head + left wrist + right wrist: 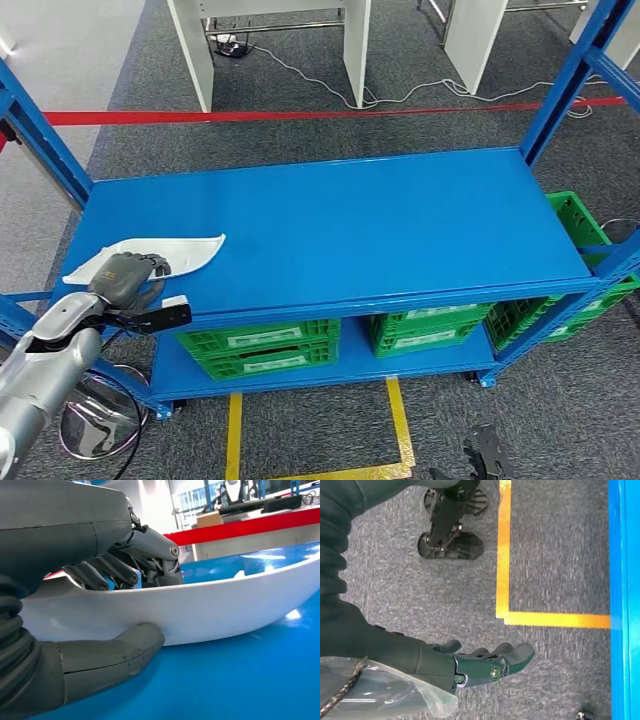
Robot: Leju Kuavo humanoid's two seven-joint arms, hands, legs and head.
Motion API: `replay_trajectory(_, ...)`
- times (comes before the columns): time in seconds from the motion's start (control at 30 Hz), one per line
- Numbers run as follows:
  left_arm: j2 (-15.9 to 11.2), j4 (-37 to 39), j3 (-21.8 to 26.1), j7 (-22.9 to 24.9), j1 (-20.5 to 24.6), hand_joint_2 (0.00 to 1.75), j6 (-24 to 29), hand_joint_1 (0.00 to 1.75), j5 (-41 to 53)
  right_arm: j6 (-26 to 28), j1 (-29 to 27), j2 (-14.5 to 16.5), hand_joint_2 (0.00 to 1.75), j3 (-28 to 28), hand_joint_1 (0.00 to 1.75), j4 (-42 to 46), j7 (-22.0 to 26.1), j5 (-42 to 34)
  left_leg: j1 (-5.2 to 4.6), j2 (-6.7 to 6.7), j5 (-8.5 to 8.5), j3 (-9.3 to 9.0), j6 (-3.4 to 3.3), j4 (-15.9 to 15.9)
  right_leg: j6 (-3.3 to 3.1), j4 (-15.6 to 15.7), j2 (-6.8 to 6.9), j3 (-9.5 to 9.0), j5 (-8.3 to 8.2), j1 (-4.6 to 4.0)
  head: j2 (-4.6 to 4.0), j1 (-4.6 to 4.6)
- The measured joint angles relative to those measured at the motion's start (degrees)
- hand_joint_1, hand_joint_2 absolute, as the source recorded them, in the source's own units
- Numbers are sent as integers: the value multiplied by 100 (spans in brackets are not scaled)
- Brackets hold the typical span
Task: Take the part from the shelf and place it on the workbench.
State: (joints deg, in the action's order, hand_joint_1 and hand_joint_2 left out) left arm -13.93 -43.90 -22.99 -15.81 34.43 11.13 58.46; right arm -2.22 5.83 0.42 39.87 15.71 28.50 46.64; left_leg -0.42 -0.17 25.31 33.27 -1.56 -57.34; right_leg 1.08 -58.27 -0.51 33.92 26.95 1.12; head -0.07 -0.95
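1. Closest to the head camera, at about 8 o'clock, the left hand (pixel 130 278) sits at the middle of the white part's near long edge, thumb (pixel 113 657) under its edge and fingers (pixel 151 542) over the top: clamped on it.
2. That part lies on the blue shelf (pixel 362 220), near its front-left corner, long axis pointing toward 2 o'clock.
3. Hanging over the carpet, the right hand (pixel 490 662) has fingers extended and holds nothing, so I judge the lift is the left arm's.

Blue shelf top (pixel 362 225) lies bare beyond the white part (pixel 181 250); uprights (pixel 562 85) flank it.
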Motion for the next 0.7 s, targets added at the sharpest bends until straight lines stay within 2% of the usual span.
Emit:
replay_trajectory(0.07, -9, -3, 10, -78, 19, 175, -130, 175, -87, -3, 9, -15, 175, 9, 0, 1, 6, 9, 34, 7, -53, -47, -36, 91, 42, -296, 9, 145, 196, -4, 0, -20)
replay_trajectory(0.17, -31, -3, 28, -241, 31, 175, -364, 175, -304, -8, 3, -34, 175, 21, 0, 1, 7, 23, 36, 11, -66, -47, -55, 107, 77, -1378, 16, 663, 686, 2, 0, -35)
replay_trajectory(0.2, -48, -6, 47, -307, 29, 175, -440, 175, -407, -9, -4, -39, 175, 25, 0, 1, 5, 29, 34, 11, -64, -48, -56, 105, 85, -1572, 17, 759, 719, 2, 0, -33)
replay_trajectory(0.23, -70, -13, 72, -369, 28, 175, -503, 175, -505, -13, -9, -40, 175, 26, 0, 1, 2, 39, 35, 11, -62, -50, -53, 102, 91, -1537, 20, 741, 637, 4, 0, -34)
replay_trajectory(0.27, -92, -28, 101, -419, 26, 175, -544, 175, -593, -15, -11, -42, 175, 27, 0, 1, -3, 49, 38, 10, -57, -54, -43, 93, 93, -1266, 25, 604, 459, 7, 0, -33)
replay_trajectory(0.3, -115, -55, 130, -454, 21, 175, -569, 175, -670, -18, -9, -44, 175, 28, 0, 1, -8, 60, 43, 10, -45, -56, -25, 75, 94, -841, 32, 388, 251, 14, -1, -34)
replay_trajectory(0.33, -134, -87, 156, -472, 16, 175, -577, 175, -723, -19, 0, -45, 175, 28, 0, 1, -16, 71, 37, 7, -29, -49, 3, 51, 91, -445, 34, 175, 120, 14, 0, -36)
replay_trajectory(0.37, -154, -124, 184, -479, 11, 175, -574, 175, -764, -19, 9, -46, 175, 28, 0, 1, -22, 80, 30, 1, -14, -33, 34, 19, 67, -151, 31, 16, 42, 13, 0, -33)
replay_trajectory(0.4, -170, -160, 209, -476, 4, 175, -565, 175, -794, -19, 16, -46, 175, 29, 0, 1, -28, 86, 21, -4, -7, -14, 65, -8, 38, -9, 26, -64, 31, 9, 0, -32)
replay_trajectory(0.5, -199, -274, 292, -432, -51, 175, -479, 175, -897, -19, 8, -44, 175, 31, 0, -1, -43, 103, 24, -14, -10, 14, 127, -32, -66, -2, 17, -73, 35, -7, 0, -31)
replay_trajectory(0.57, -183, -397, 378, -419, -116, 175, -392, 175, -1079, -19, 12, -38, 175, 32, 0, -2, -51, 116, 37, -8, 116, 73, 172, -191, -123, 0, 18, -76, 24, 9, 0, -20)
replay_trajectory(0.6, -160, -477, 437, -419, -156, 175, -358, 175, -1200, -18, 18, -36, 175, 32, 0, -2, -56, 124, 45, -4, 270, 177, 200, -438, -148, 3, 20, -76, 20, 18, 0, -12)
replay_trajectory(0.67, -97, -629, 561, -421, -248, 175, -325, 175, -1392, -15, 26, -35, 175, 32, 0, -2, -64, 133, 60, 0, 648, 512, 239, -1212, -171, 3, 20, -74, 22, 14, 0, 1)
replay_trajectory(0.7, -67, -690, 613, -422, -301, 175, -320, 175, -1442, -14, 26, -35, 175, 32, 0, -2, -67, 135, 65, 0, 768, 669, 243, -1558, -177, 2, 20, -74, 25, 10, 0, 2)
